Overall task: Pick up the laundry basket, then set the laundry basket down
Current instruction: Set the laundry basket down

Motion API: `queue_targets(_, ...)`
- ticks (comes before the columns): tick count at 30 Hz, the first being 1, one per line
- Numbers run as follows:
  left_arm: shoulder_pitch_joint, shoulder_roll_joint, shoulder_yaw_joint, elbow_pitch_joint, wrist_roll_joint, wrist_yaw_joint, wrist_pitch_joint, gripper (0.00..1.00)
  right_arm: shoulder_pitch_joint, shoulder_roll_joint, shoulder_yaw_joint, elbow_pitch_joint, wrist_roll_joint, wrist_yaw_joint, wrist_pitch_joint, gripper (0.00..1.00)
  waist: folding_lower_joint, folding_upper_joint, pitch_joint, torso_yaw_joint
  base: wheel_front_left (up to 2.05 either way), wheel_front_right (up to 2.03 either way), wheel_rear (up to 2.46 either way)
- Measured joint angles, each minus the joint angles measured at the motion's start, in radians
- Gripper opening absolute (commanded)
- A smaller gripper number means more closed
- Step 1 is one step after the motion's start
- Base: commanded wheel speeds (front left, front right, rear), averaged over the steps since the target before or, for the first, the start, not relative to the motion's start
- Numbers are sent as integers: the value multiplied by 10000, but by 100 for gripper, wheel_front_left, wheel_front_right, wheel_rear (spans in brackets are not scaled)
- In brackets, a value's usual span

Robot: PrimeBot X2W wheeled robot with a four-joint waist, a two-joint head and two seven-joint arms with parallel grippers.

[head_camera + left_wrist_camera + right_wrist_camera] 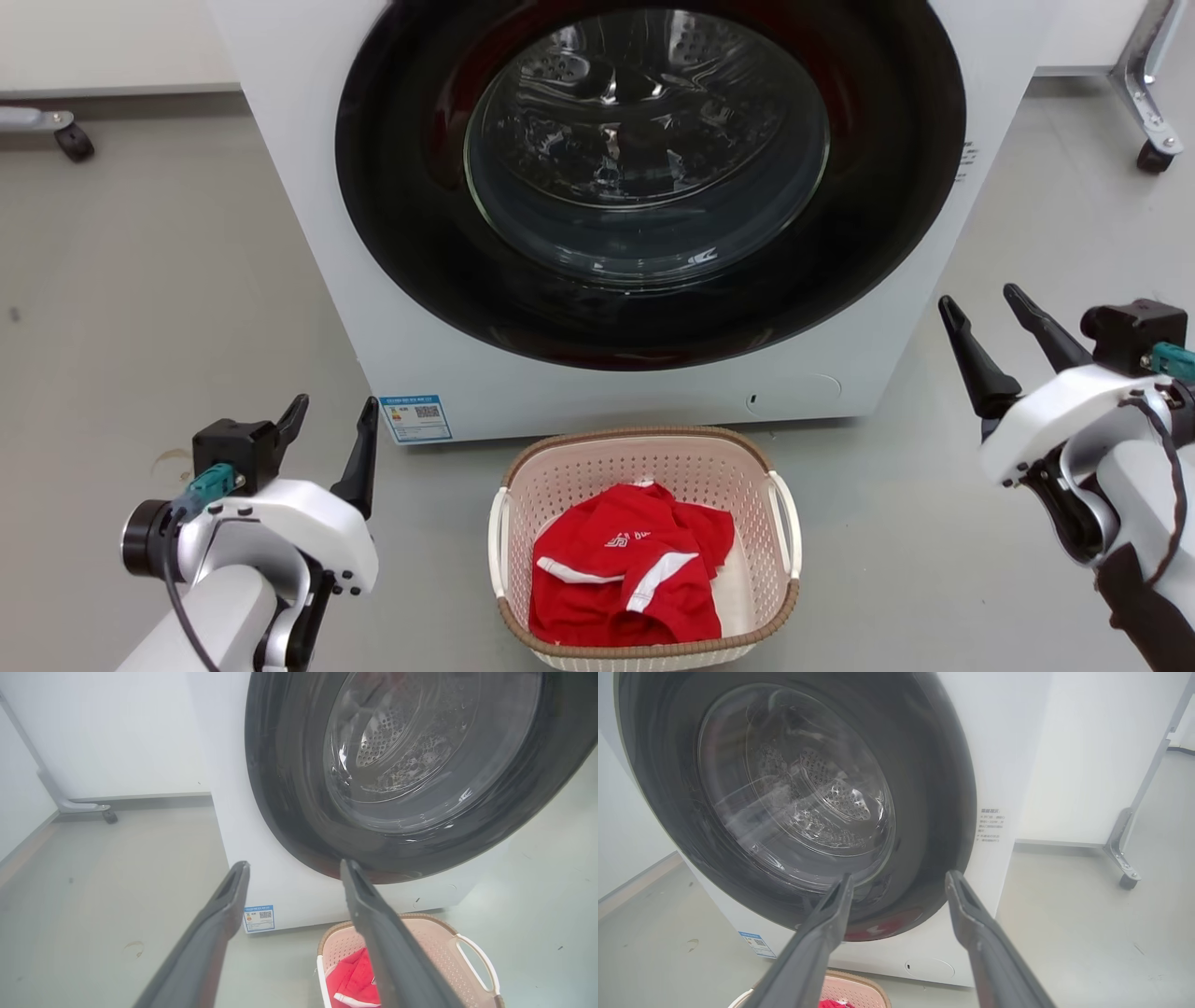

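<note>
Head view puts the small pale pink-cream perforated plastic laundry basket [597,476] with its brown woven-look rim on the grey floor [140,308], just before the large white washing machine [308,233], a crumpled red garment [625,569] inside; the left pincer [336,411] and right pincer [978,303] hang either side, well apart from its handles, fingers spread, holding nothing. By this, neither the lift nor the set-down is begun; the approach and grasp come first.

Bright even light, faint shadows, glints on the door glass [644,149], wide-angle warp at wrist-view edges
</note>
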Motion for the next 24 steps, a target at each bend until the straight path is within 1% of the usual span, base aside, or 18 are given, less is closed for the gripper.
queue_targets(3,520,499,56,-1267,12,431,230,100,434,-127,-374,-353,-247,0,0,100,0,1,-140,-34,0,0,0)
queue_targets(8,1793,1453,420,-3279,-100,1342,635,100,1290,-470,-1369,-943,-681,0,-2,100,0,1,-418,-159,0,0,0)
queue_targets(11,2653,1985,771,-4468,-263,1912,616,100,1899,-690,-2042,-1367,-974,0,-2,100,0,0,-566,-234,0,0,0)
queue_targets(12,3211,2290,1034,-5127,-384,2303,587,100,2335,-807,-2610,-1724,-1210,0,0,100,0,0,-619,-245,0,0,0)
queue_targets(15,4076,2765,1386,-5917,-543,2777,554,100,2973,-945,-3289,-2048,-1406,0,8,100,0,0,-637,-254,0,0,0)
queue_targets(18,4800,3139,1618,-6590,-658,3127,529,100,3613,-988,-3885,-2422,-1682,0,125,100,0,1,-675,-253,0,0,0)
queue_targets(21,5381,3442,1839,-7311,-677,3584,514,100,4144,-953,-4433,-3093,-1969,0,408,100,0,0,-705,-263,0,0,0)
queue_targets(24,5760,3697,1971,-8044,-671,3969,535,100,4652,-786,-5047,-3952,-2309,-4,750,100,0,1,-702,-240,0,0,0)
